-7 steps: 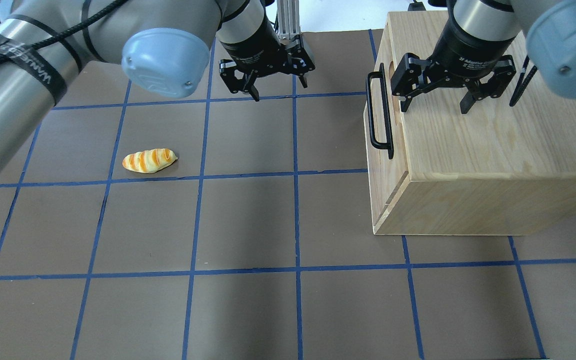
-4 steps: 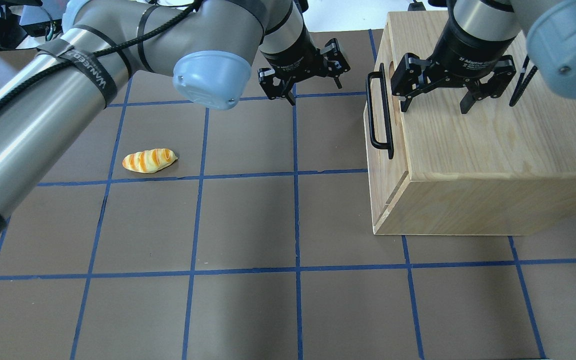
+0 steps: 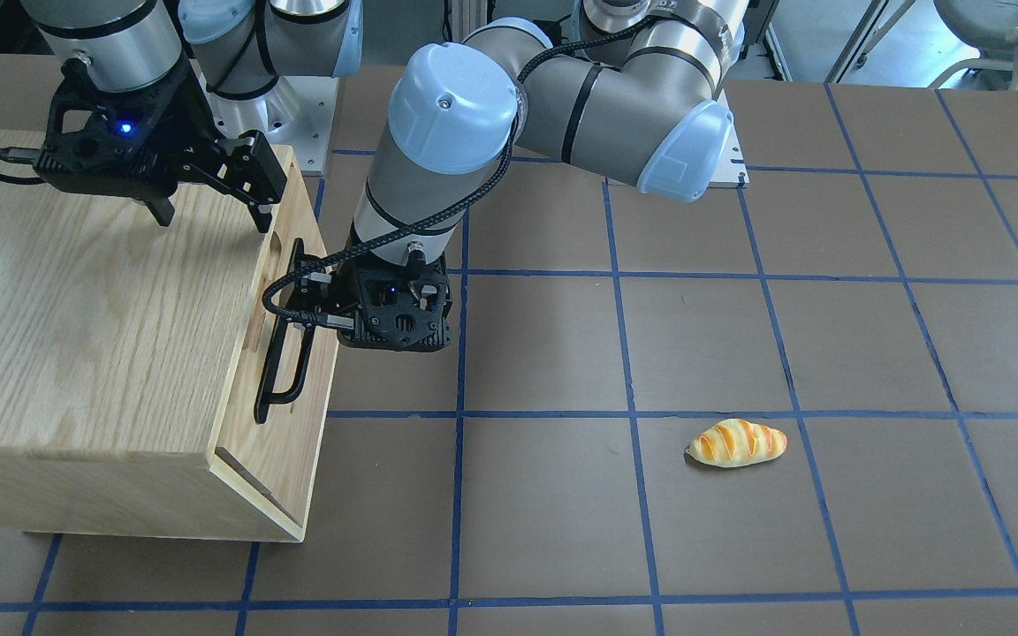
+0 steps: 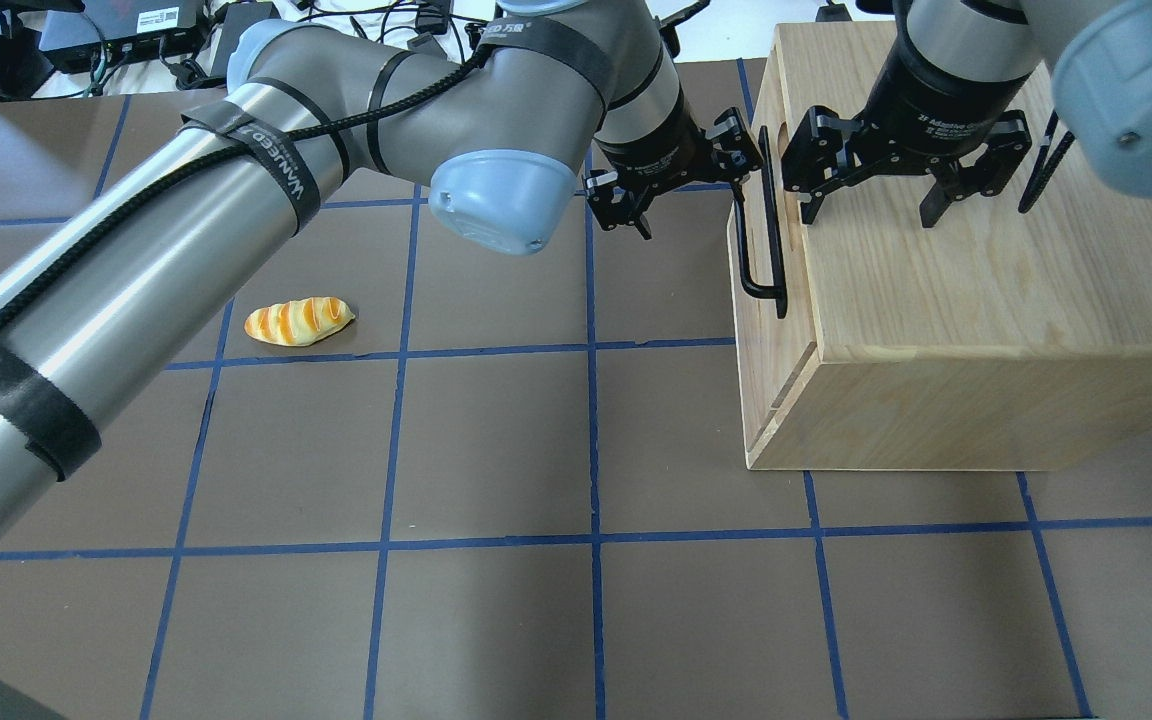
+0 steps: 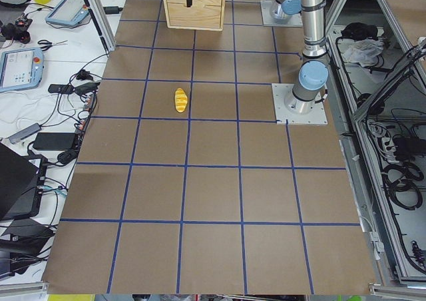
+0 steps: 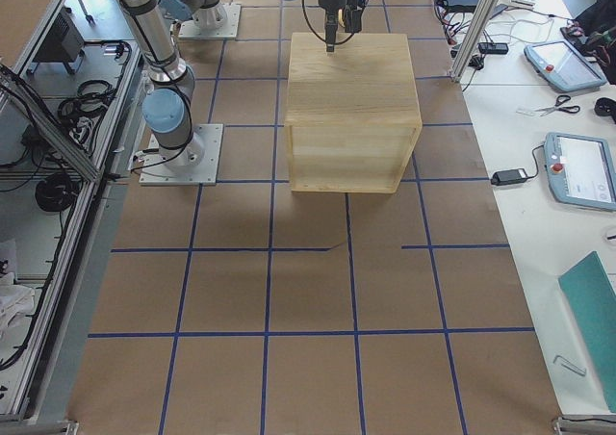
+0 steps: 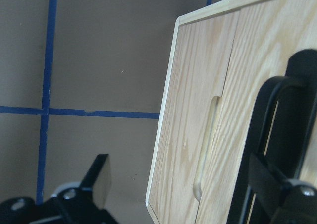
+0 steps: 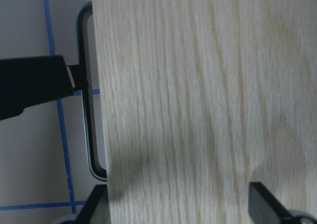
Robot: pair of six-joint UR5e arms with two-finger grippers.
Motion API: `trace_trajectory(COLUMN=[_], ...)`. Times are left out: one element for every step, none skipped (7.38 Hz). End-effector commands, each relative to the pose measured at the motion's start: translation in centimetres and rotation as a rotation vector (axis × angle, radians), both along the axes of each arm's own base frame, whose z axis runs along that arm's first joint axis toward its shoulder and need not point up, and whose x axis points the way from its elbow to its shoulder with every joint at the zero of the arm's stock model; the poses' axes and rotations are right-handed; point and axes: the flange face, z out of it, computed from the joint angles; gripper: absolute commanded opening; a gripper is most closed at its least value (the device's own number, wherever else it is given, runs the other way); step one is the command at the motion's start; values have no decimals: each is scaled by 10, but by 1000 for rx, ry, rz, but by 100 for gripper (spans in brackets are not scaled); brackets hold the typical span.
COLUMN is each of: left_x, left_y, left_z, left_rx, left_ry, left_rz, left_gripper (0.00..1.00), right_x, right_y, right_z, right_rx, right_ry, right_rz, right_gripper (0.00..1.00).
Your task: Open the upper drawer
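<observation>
The upper drawer (image 4: 756,328) is in the front of a light-wood cabinet (image 4: 976,300) and looks shut. Its long black bar handle (image 4: 762,235) also shows in the front view (image 3: 284,371) and the left wrist view (image 7: 271,130). My left gripper (image 4: 691,185) is open right beside the handle's far end. One of its fingers (image 8: 34,85) reaches the bar; the bar is not between the fingers. My right gripper (image 4: 873,205) is open and empty, hovering over the cabinet's top near its front edge.
A toy bread loaf (image 4: 298,321) lies on the brown gridded mat well to the left of the cabinet. The lower front panel (image 7: 198,110) has a slot recess and no bar handle. My left arm (image 4: 186,230) stretches across the mat.
My left arm has swung right, bringing its open gripper from mid-table up to the drawer handle. The right gripper, the cabinet and the bread have not moved.
</observation>
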Motion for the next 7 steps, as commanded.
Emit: trace_trajectory(left_x=[-4,-11,-13,-14,-14,-15,-14], left_y=[2,6,7,7,7,7,5], left_z=[-3,-4,-7,-8,-7,-9,-17], left_rx=[8,9,14,16,14,16,25], left_ry=[-1,3,1,1,1,0,-10], left_rz=[-3,-14,-16,-18,-18,-20,-18], left_gripper=[100,100,100,100,100,100,100], right_x=[0,0,0,0,0,0,0], right_y=[0,0,0,0,0,0,0], right_z=[0,0,0,0,0,0,0], right_rx=[0,0,0,0,0,0,0], right_ry=[1,0,0,0,1,1,0], right_rz=[0,0,0,0,0,0,0], right_gripper=[100,100,100,100,100,100,100])
